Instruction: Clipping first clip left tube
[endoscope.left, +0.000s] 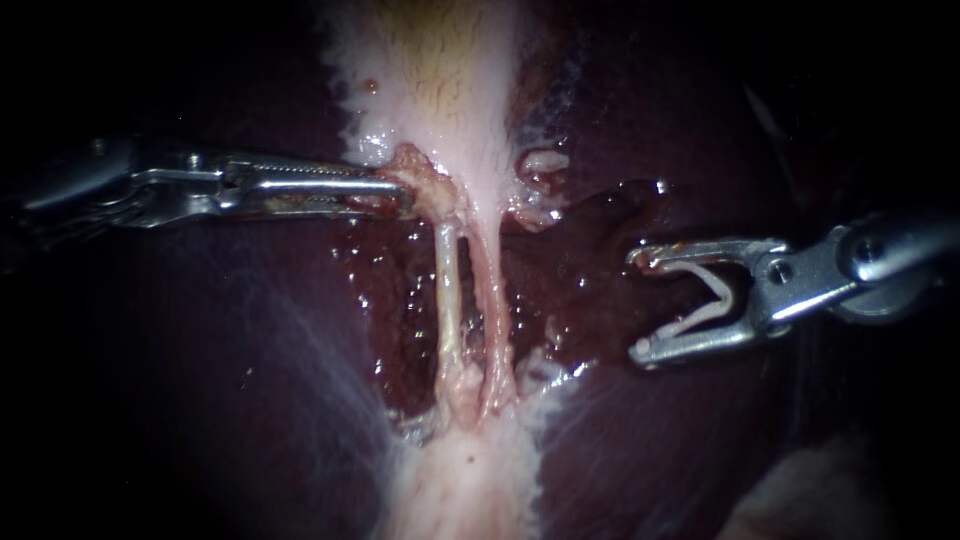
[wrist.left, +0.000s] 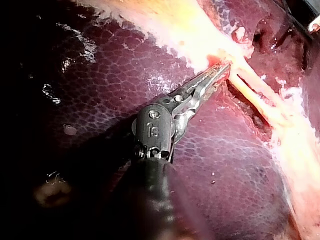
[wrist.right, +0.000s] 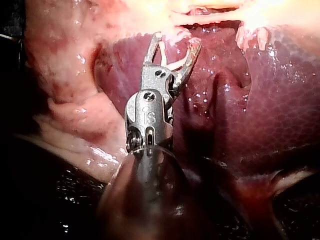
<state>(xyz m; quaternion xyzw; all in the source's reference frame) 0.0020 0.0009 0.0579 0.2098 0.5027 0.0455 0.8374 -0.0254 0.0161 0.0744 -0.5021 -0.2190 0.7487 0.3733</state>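
Observation:
Two pale tubes run down from the gallbladder (endoscope.left: 440, 80): the left tube (endoscope.left: 447, 290) and the pinker right tube (endoscope.left: 490, 300). My left instrument (endoscope.left: 403, 196) comes in level from the left, its jaws shut on the pink tissue at the gallbladder's lower end, just above the left tube. The left wrist view shows the left instrument (wrist.left: 226, 68) biting that same tissue. My right instrument (endoscope.left: 637, 305) stands right of both tubes, clear of them. Its jaws are spread wide around a white clip (endoscope.left: 712, 300). In its wrist view the right instrument (wrist.right: 176, 40) with the clip (wrist.right: 172, 64) points toward the tubes.
Dark purple liver (endoscope.left: 220, 380) surrounds the dissected bed. A wet, dark red hollow (endoscope.left: 590, 260) lies between the tubes and the right instrument's jaws. Pale fatty tissue (endoscope.left: 470, 480) joins the tubes at their lower end.

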